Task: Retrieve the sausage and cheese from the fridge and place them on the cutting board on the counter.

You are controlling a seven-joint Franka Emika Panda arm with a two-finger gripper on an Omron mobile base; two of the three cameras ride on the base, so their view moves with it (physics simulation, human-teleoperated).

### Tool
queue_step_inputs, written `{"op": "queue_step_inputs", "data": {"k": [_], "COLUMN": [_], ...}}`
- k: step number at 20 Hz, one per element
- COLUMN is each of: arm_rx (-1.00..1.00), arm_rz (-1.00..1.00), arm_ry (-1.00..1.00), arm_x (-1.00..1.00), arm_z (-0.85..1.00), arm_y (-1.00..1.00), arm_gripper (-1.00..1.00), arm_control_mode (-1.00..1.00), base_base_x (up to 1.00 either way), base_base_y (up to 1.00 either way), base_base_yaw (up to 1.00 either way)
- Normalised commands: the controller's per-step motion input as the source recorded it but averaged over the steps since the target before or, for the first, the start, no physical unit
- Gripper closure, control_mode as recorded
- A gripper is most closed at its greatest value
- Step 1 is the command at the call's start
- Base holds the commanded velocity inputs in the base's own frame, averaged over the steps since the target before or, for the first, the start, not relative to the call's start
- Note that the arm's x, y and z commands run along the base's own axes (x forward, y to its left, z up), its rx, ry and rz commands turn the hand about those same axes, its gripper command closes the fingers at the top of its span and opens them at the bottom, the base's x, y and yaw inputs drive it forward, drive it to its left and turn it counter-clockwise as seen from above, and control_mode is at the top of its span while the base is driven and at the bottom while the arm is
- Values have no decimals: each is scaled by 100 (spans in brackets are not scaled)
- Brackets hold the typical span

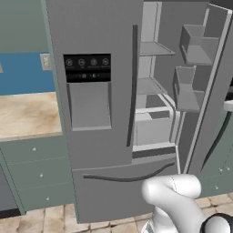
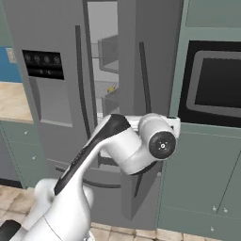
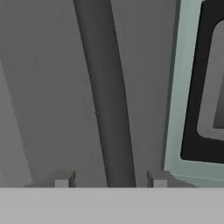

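Cheese (image 2: 111, 88): small yellow speck inside the fridge (image 1: 98, 113), seen through the door gap in the right base view, on a grey shelf at about 10 o'clock from the arm's elbow. Too small to tell more. Can't make out the sausage.

Fridge: right door (image 1: 207, 86) swung wide, its inner bins facing the camera in the left base view, at 2 o'clock in that frame. Left door shut, black dispenser panel (image 1: 87, 68) at 11 o'clock of it, dark bar handle (image 1: 133, 84) on its right edge. Interior shelves and a drawer show between the doors. Bottom freezer drawer has a curved dark handle.

Gripper (image 3: 109, 180): fingertips (image 3: 62, 180) apart, standing either side of the open door's dark vertical handle (image 3: 105, 96), one tip left of the bar and one right. Spread around it, gaps visible on both sides, not clamping. In the right base view the wrist sits against the outer face of that door.

Bench (image 1: 27, 113): beige stone, 9 o'clock of the fridge, over green-grey drawers, blue wall behind it.

Built-in oven (image 2: 214, 82): dark window, 3 o'clock of the fridge, set in pale green cabinetry. Tile floor below.
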Motion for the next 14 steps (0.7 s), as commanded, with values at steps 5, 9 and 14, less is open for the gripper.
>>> {"op": "queue_step_inputs", "data": {"k": [5, 9, 14], "arm_rx": [-3, -1, -8], "arm_rz": [23, 14, 8], "arm_ry": [-15, -7, -10], "arm_x": [-23, -3, -73], "arm_z": [0, 2, 14], "arm_y": [0, -21, -5], "arm_gripper": [-100, -100, -100], "arm_control_mode": [-100, -100, -100], "base_base_x": [0, 0, 0], "base_base_y": [0, 0, 0], "base_base_yaw": [0, 0, 0]}}
